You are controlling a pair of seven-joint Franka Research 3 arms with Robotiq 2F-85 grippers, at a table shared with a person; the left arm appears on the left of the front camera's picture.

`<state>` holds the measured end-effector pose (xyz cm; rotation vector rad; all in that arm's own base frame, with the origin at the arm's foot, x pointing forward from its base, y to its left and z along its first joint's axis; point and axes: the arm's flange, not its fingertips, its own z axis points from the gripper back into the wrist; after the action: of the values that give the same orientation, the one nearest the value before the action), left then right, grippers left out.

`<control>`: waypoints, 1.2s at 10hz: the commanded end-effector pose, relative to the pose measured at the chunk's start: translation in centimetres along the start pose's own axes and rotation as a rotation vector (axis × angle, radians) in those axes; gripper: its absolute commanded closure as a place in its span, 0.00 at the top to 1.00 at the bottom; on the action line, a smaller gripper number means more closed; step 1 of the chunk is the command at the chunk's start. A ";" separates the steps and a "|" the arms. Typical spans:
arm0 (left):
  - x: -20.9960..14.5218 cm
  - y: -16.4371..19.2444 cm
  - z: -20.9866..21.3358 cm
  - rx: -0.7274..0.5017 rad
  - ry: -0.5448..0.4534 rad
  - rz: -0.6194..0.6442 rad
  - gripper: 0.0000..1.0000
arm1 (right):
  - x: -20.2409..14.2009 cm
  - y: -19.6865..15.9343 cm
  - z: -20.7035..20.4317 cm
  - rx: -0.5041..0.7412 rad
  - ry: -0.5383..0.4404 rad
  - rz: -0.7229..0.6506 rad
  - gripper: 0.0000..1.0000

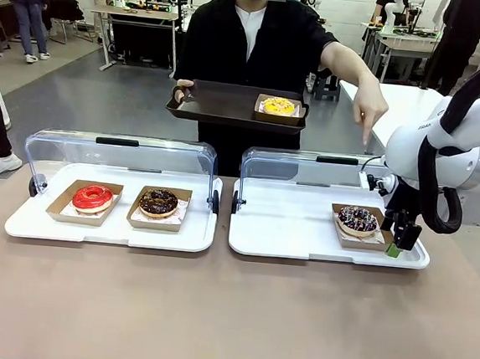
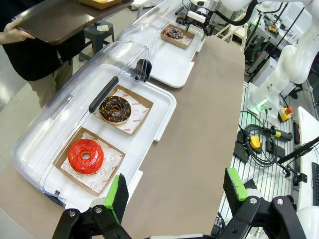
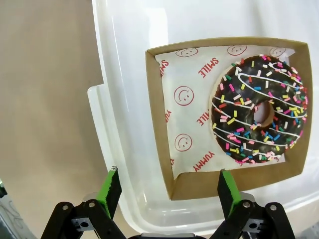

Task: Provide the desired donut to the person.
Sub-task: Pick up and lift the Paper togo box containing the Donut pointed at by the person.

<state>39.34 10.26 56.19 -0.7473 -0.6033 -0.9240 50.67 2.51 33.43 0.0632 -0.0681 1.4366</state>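
- We count four boxed donuts. The red donut [image 1: 93,197] and the chocolate donut [image 1: 159,201] are in the left white tray [image 1: 22,224]. The sprinkled donut [image 1: 358,218] is alone in the right white tray [image 1: 278,226]. The yellow donut [image 1: 278,106] is on one dark tray [image 1: 217,102] held by the person [image 1: 234,53].
- Both clear lids [image 1: 120,154] stand raised.
- The person's free hand [image 1: 368,105] points down toward the sprinkled donut.
- We see two claws. The right claw [image 1: 401,238] is released and empty, at the sprinkled donut's box [image 3: 199,183]. The left claw [image 2: 177,189] is released and empty, over the worktop [image 2: 199,124].

I work in a robotics lab. Right of my left gripper [image 2: 177,191], black cables [image 2: 259,135] and a red stop button [image 2: 286,110] lie beside the table [image 2: 199,124].
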 end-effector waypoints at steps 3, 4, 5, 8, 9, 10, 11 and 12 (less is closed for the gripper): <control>0.3 -0.2 0.0 -0.006 -0.014 0.014 1.00 | 0.1 -0.9 -0.7 -0.018 0.000 0.014 1.00; 0.3 -0.2 0.0 -0.006 -0.014 0.014 1.00 | 0.0 -0.9 -0.7 -0.018 -0.007 0.022 0.98; 0.3 -0.2 0.0 -0.006 -0.014 0.014 1.00 | 0.0 -0.9 -0.7 -0.024 -0.014 0.025 0.60; 0.3 -0.2 0.0 -0.006 -0.014 0.014 1.00 | 0.1 -0.9 -0.7 -0.026 -0.018 0.029 0.00; 0.3 -0.2 0.0 -0.006 -0.014 0.014 1.00 | 0.1 -0.9 -0.7 -0.027 -0.020 0.029 0.00; 0.3 -0.2 0.0 -0.006 -0.014 0.014 1.00 | 0.0 -0.9 -0.7 -0.026 -0.022 0.029 0.00; 0.3 -0.2 0.0 -0.006 -0.014 0.014 1.00 | 0.1 -0.9 -0.7 -0.027 -0.022 0.031 0.03; 0.3 -0.2 0.0 -0.006 -0.014 0.014 1.00 | 0.0 -0.9 -0.7 -0.025 -0.022 0.033 0.00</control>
<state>39.34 10.26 56.19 -0.7473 -0.6033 -0.9240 51.07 2.67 33.05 0.0534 -0.0802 1.4527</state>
